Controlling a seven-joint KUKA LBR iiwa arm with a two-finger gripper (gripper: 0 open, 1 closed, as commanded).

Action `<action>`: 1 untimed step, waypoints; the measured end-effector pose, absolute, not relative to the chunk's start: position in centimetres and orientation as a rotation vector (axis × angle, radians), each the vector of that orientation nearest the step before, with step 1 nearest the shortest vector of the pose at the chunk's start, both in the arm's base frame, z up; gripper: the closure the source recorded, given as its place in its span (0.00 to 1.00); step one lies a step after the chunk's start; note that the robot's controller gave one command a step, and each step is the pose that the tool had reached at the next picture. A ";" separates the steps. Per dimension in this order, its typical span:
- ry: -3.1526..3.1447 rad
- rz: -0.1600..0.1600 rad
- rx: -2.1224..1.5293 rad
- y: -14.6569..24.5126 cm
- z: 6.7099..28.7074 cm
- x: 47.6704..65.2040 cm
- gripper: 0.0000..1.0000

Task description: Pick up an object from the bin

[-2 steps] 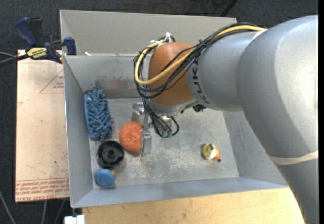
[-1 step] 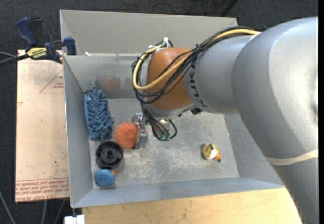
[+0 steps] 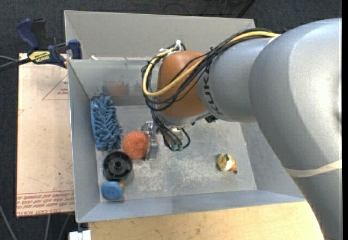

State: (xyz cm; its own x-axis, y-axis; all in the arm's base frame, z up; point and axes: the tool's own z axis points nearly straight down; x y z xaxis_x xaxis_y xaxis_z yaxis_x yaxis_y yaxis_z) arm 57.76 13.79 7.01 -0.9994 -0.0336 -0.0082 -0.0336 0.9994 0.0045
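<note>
The hand [image 3: 150,144] is low in the bin [image 3: 185,175], on the left half of its floor, hanging under the orange wrist cover; whether it is open or closed I cannot tell, since the wrist and its cables hide most of it. Its metal tip is right against the right side of an orange ball [image 3: 135,145], touching it or very nearly so. The step in hand looks like the approach and grasp, with nothing lifted yet. The next move calls for getting the hand squarely around the ball, closing on it and rising straight up, because a ball rolls off if it is pinched off-centre. Just left of the ball lies a blue nubbly cloth [image 3: 105,122], below it a black round cap [image 3: 117,165] and a blue disc [image 3: 112,190]. A small yellow toy [image 3: 225,163] sits well apart to the right.
</note>
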 end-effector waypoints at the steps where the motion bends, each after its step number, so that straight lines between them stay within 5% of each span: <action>1: 3.135 0.007 -0.053 13.8 7.3 57.7 1.00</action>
State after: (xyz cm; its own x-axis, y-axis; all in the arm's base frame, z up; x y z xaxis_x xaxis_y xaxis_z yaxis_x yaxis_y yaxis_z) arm 57.68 13.77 7.29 -0.9994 -0.0335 -0.0064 -0.0335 0.9994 0.0042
